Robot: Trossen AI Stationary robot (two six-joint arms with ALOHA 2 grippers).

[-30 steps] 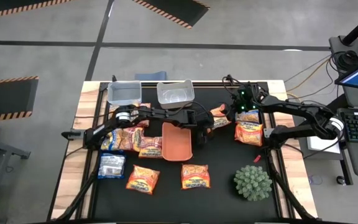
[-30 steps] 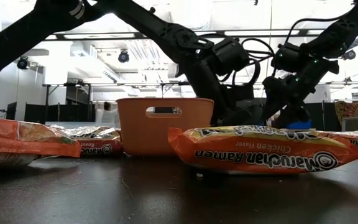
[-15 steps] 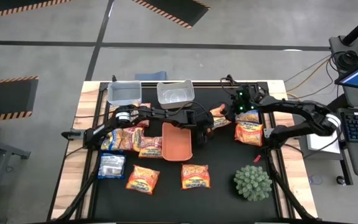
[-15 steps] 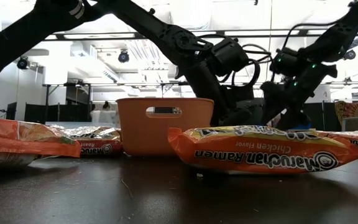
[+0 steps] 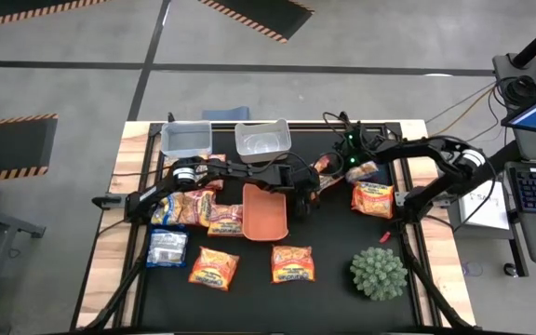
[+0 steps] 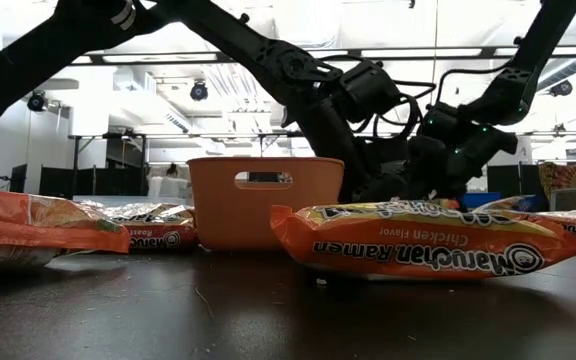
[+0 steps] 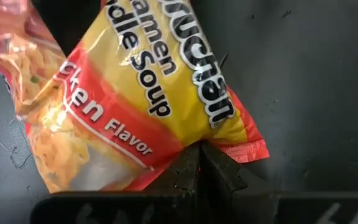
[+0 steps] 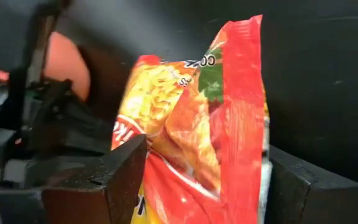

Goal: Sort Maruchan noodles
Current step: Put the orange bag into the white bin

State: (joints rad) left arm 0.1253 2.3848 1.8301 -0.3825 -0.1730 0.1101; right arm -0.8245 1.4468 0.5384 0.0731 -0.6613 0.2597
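That chicken ramen packet (image 7: 148, 93) sits mid-desk just right of the orange tray (image 5: 265, 210). The left gripper (image 7: 199, 163) is pinched closed on its corner, while the right gripper (image 8: 201, 180) straddles it, open. I'd say clamp square before lifting.

I see bare black mat (image 5: 333, 279) between the front orange crinkly ramen packet (image 5: 292, 263) and spiky green plant ball (image 5: 378, 273), the rounded orange tray (image 5: 264, 212) blocking mid-table.

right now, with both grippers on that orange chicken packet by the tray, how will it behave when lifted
The packet will probably sag or fold: the left gripper pinches only its thin corner seam. Its glossy, crinkly film looks slippery, so it may slide between the right gripper fingers. It seems light, likely swinging easily.
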